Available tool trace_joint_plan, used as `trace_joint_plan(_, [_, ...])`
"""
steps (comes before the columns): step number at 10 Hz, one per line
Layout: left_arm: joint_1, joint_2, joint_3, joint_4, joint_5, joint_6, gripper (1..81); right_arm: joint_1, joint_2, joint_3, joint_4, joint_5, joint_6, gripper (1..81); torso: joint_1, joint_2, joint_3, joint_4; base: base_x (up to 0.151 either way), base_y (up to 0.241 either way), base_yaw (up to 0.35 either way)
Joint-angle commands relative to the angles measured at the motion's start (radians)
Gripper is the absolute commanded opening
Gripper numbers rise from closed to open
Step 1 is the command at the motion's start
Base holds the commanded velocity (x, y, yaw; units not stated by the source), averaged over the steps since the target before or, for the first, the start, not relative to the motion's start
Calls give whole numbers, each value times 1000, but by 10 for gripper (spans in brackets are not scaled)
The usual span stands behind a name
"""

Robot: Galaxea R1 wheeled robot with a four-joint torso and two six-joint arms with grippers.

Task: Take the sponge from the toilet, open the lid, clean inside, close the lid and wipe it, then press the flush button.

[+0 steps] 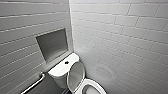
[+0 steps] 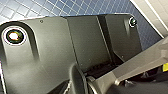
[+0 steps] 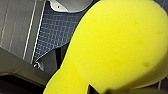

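White brick-tile walls [image 1: 120, 32] meet in a corner up front in the head view. Recessed niche [image 1: 52, 44] sits in the left wall, w/ a grab bar [image 1: 34, 84] below it. And there's the toilet [image 1: 75, 77], tucked into the corner: tank [image 1: 61, 68] w/ the flush button [image 1: 66, 62] dark on top, lid [image 1: 75, 74] up and leaning back toward the tank, bowl open.

Left wrist view next: robot's own dark plate spreads across the middle, blue mosaic floor [image 2: 62, 7] behind it. Left gripper [image 2: 100, 72]: can't tell if it's open or closed. Sliver of yellow at the pic's edge.

Right wrist view: sponge [image 3: 120, 45], bright yellow, big and v. close to the lens, hanging over the blue floor, white toilet underside beyond. Right gripper [image 3: 97, 90] is clamped on it, a dark tip just peeking out at the sponge's edge.
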Motion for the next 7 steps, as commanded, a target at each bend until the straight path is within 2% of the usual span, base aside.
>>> trace_joint_plan(1, [-27,-7,7,6,38,4,811,10,-8,-9,-20,-36,-3,10,-64,100,99,0,0,0,0])
trace_joint_plan(2, [-26,-3,-4,6,37,4,811,12,-7,-11,-17,-65,-3,10,-86,133,132,0,0,0,0])
trace_joint_plan(3, [-24,4,-16,4,38,4,811,15,-7,-11,-17,-91,0,10,-110,169,142,0,0,0,0])
trace_joint_plan(4, [-23,10,-30,3,37,3,811,18,-4,-11,-17,-113,-2,10,-132,201,103,0,0,0,0])
trace_joint_plan(5, [-23,17,-45,-3,37,1,811,24,2,-11,-17,-157,-2,10,-86,126,116,0,0,0,0])
trace_joint_plan(6, [-21,34,-73,-10,37,0,811,44,18,-9,-18,-278,-2,10,-91,132,125,0,0,0,0])
trace_joint_plan(7, [-21,54,-111,-11,37,-1,811,82,54,-11,-20,-482,-6,10,-95,139,129,0,0,0,0])
